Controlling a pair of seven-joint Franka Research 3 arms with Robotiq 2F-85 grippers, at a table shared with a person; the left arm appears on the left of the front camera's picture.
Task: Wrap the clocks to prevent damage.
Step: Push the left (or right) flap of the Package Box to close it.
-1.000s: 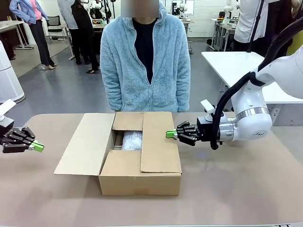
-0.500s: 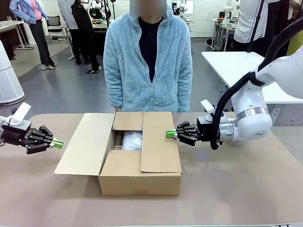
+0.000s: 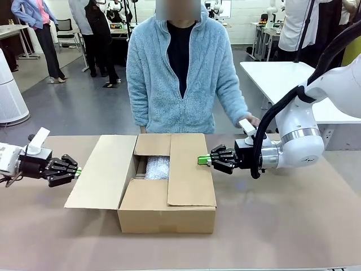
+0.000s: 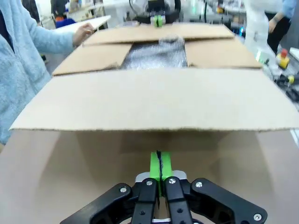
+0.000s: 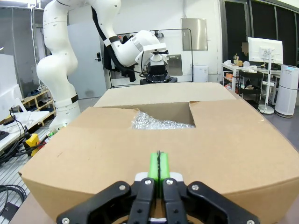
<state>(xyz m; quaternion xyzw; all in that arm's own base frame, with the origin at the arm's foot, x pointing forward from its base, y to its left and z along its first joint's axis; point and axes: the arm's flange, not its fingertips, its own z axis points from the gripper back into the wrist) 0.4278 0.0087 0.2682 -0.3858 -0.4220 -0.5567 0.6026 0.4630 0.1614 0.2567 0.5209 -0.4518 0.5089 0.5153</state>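
Two grippers flank a cardboard box (image 3: 167, 213), both pinched fully shut, holding nothing. We see the left gripper (image 3: 77, 171) just beside the spread-out left flap (image 3: 98, 172) and the right gripper (image 3: 203, 160) at the folded right flap (image 3: 190, 169). The clocks (image 3: 157, 167), bubble-wrapped, lie inside the box, between its flaps.

Grey floor (image 3: 84, 107), white side table (image 3: 276, 76), office chair (image 3: 65, 28) — bright lab
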